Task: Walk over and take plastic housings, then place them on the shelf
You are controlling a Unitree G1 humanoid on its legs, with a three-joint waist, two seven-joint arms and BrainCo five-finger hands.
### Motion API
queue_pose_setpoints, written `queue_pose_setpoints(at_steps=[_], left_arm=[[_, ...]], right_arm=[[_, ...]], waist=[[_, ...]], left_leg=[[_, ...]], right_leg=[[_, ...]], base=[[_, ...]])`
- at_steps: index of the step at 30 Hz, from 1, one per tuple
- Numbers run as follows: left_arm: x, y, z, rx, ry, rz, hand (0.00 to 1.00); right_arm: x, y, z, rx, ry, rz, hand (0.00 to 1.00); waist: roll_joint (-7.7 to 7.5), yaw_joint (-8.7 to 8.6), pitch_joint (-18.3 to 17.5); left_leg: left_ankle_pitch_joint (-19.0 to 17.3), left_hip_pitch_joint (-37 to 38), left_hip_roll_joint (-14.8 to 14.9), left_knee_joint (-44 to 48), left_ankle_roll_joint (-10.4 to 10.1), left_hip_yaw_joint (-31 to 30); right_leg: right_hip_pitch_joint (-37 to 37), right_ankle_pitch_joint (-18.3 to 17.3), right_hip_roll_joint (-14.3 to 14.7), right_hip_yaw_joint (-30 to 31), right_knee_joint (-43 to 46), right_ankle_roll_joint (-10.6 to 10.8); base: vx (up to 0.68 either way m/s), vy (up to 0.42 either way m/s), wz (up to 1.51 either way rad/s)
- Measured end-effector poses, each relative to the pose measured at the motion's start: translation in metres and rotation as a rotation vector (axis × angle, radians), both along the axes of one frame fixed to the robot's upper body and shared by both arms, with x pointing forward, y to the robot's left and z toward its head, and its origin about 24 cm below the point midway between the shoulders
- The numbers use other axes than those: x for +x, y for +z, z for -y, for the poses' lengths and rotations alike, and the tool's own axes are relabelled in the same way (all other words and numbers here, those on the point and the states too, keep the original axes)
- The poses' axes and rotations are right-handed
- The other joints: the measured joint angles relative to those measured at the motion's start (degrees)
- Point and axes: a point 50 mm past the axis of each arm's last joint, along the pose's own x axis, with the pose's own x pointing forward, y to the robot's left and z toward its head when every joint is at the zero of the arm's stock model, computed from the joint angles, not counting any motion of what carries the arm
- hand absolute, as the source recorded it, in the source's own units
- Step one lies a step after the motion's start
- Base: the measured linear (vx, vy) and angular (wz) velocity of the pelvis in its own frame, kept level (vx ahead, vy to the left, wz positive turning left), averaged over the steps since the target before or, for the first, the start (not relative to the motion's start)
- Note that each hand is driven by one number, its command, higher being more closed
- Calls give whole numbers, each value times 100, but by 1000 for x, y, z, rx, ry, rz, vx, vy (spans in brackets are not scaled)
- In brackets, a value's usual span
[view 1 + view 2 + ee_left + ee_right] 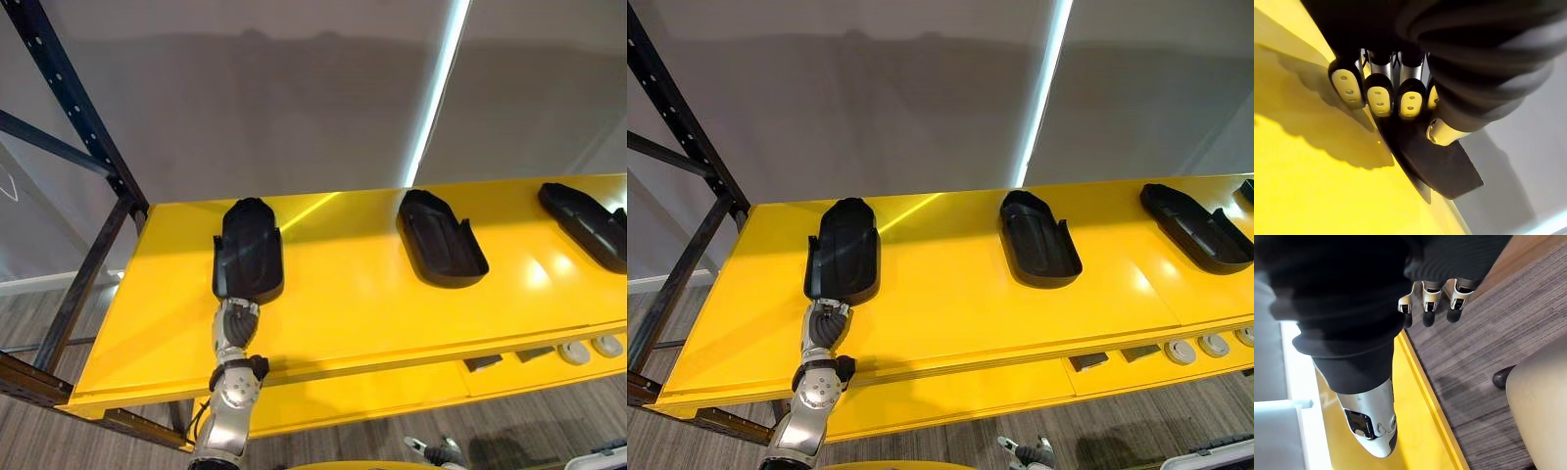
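Where the flat yellow shelf board [372,313] nears its left end, a black, sole-shaped plastic housing [250,250] lies flat on it, its long side running from the shelf's front towards the back. The left hand [235,323] comes up over the shelf's front edge to the near end of this housing. Seen from the wrist, its fingers [1380,100] are curled over the black edge with the thumb on the other side, grasping it. Further along the shelf to the right, a second housing [441,238] lies at the middle and a third housing [586,223] at the right end, all well apart. A dark perforated steel upright [78,117] stands at the shelf's left corner, and a grey wall [294,98] rises behind the shelf. Off the shelf, the right hand [1429,296] hangs over grey plank floor [1484,347], fingers relaxed and holding nothing.
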Motion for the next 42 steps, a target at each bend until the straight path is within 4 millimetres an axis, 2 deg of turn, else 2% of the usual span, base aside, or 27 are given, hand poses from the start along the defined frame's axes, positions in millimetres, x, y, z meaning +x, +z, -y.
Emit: queue_pose_setpoints(at_steps=[5, 9, 13, 15, 16, 19, 22, 25, 27, 28, 30, 32, 33, 36, 38, 42], left_arm=[[-1, 4, 1, -9, -5, 16, 100], [-4, 38, 1, -23, -6, 165, 100], [-12, 90, -1, -74, -12, 433, 100], [-16, 107, -6, -106, 22, 541, 100], [-22, 116, -15, -125, 71, 610, 100], [-35, 117, -41, -154, 223, 661, 100], [-52, 105, -64, -199, 392, 643, 100], [-64, 74, -80, -242, 515, 523, 100], [-77, 39, -90, -261, 612, 355, 100], [-81, 29, -91, -274, 635, 307, 100], [-95, -10, -92, -313, 709, 117, 100], [-102, -31, -91, -329, 708, -1, 100], [-111, -48, -91, -341, 716, -102, 0], [-130, -85, -79, -406, 718, -322, 0], [-152, -114, -65, -467, 710, -505, 0], [-169, -130, -53, -518, 684, -628, 0]], right_arm=[[-1, 0, 1, -2, 0, -3, 0], [-2, 0, 1, -4, -1, -1, 0], [-3, 0, 3, -11, 0, 2, 0], [-2, 0, 1, -4, -4, 6, 0], [-2, 0, 0, -4, -3, 7, 0], [-2, 0, 0, -3, -3, 8, 0], [-3, 0, 1, -12, -4, 2, 0], [-3, 0, 1, -22, 12, -6, 0], [-2, 0, -1, -22, 37, -4, 0], [-2, 0, -1, -21, 38, -4, 0], [-1, 0, -2, -19, 37, -4, 0], [-2, 0, -3, -15, 37, -12, 0], [-1, 0, -3, -14, 37, -13, 0], [3, 1, -4, -11, 35, 2, 0], [3, 2, -4, -11, 33, 3, 0], [3, 2, -2, -10, 13, 3, 0]], waist=[[-14, -11, -3], [-99, -2, 3], [-115, 7, -6], [-76, 9, 1], [-66, 12, -3], [-40, 20, 2], [-22, 35, 12], [-15, 59, 6], [-12, 58, 6], [-12, 59, 6], [-33, 58, 2], [-59, 69, -7], [-56, 61, -5], [-40, 46, -10], [-26, 31, 12], [-66, 40, 6]], left_leg=[[-7, -30, -14, 1, 5, -4], [-24, -146, 8, 4, -13, -17], [-83, -141, 59, 4, -20, -98], [-104, -147, 115, 3, 15, -163], [-107, -149, 140, 3, 15, -205], [-108, -176, 140, 3, 23, -318], [-104, -218, 130, 6, 28, -428], [-104, -221, 133, 8, 25, -510], [-104, -213, 133, 9, 24, -509], [-104, -216, 133, 9, 24, -506], [-83, -214, 104, 9, 14, -502], [-53, -199, 43, 9, 18, -504], [-41, -175, -3, 7, 21, -510], [-31, -68, -36, 5, 21, -512], [-29, -23, -49, 4, 18, -496], [-36, -35, -73, 4, 15, -463]], right_leg=[[-13, 1, -19, -13, -18, 2], [-111, 17, -22, 49, 36, -1], [-114, 45, 24, 53, 179, -10], [-102, 144, 79, -67, 221, -32], [-97, 188, 103, -135, 243, -22], [-85, 232, 101, -273, 258, -85], [-81, 238, 85, -467, 300, -89], [-29, 237, 88, -532, 305, -90], [-10, 229, 88, -538, 288, -98], [-9, 225, 87, -538, 280, -101], [5, 163, 62, -556, 252, -142], [11, 3, 3, -577, 297, -117], [20, -117, -48, -634, 339, -98], [28, -252, -97, -695, 401, -79], [34, -349, -114, -699, 449, -67], [39, -369, -133, -701, 416, -55]], base=[[0, 0, 0], [34, -3, 0], [13, -14, 8], [-19, -23, 17], [-5, -19, 17], [-5, -7, 20], [-10, -1, 24], [4, -7, 20], [0, -5, 2], [0, 0, 0], [-6, -17, -3], [-5, -16, 2], [-9, -37, 5], [-1, -11, 2], [0, 0, 0], [19, 1, 0]])
